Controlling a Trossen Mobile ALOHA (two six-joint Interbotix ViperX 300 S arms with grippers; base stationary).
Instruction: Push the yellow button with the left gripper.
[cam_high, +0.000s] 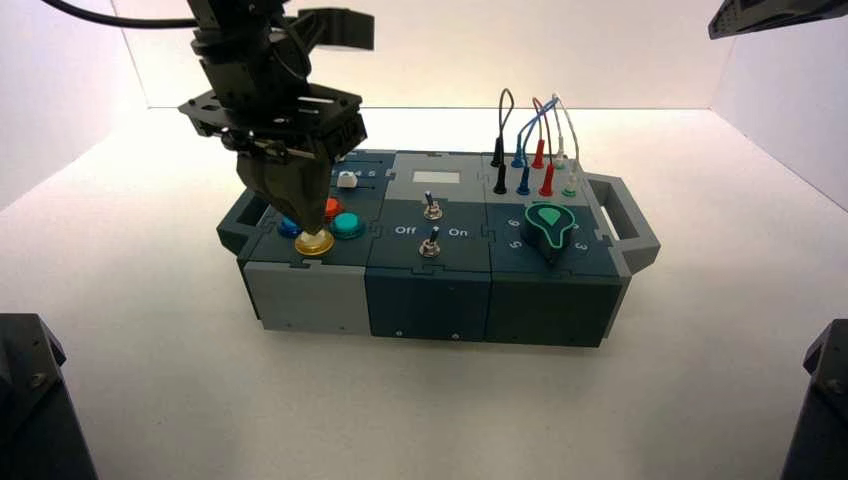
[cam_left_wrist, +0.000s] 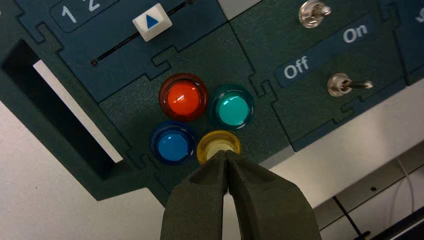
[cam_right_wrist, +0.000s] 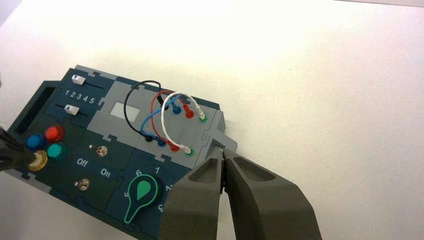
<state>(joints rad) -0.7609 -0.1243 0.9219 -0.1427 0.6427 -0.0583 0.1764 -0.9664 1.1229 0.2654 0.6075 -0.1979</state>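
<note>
The yellow button (cam_high: 314, 242) sits at the front of a cluster of four buttons on the box's left part, with blue (cam_high: 288, 228), orange-red (cam_high: 332, 208) and teal (cam_high: 347, 224) beside it. My left gripper (cam_high: 308, 230) is shut, and its narrow tip rests on the yellow button's top. In the left wrist view the closed tip (cam_left_wrist: 226, 154) covers the near edge of the yellow button (cam_left_wrist: 217, 142). The right wrist view shows the yellow button (cam_right_wrist: 38, 160) with the left tip on it. My right gripper (cam_right_wrist: 223, 155) is shut and held high above the box's right end.
The box (cam_high: 300, 295) carries two white sliders (cam_left_wrist: 152, 21), two toggle switches by the Off/On lettering (cam_high: 430, 247), a green knob (cam_high: 549, 222) and looped wires (cam_high: 530, 130). A handle (cam_high: 630, 225) sticks out at its right end.
</note>
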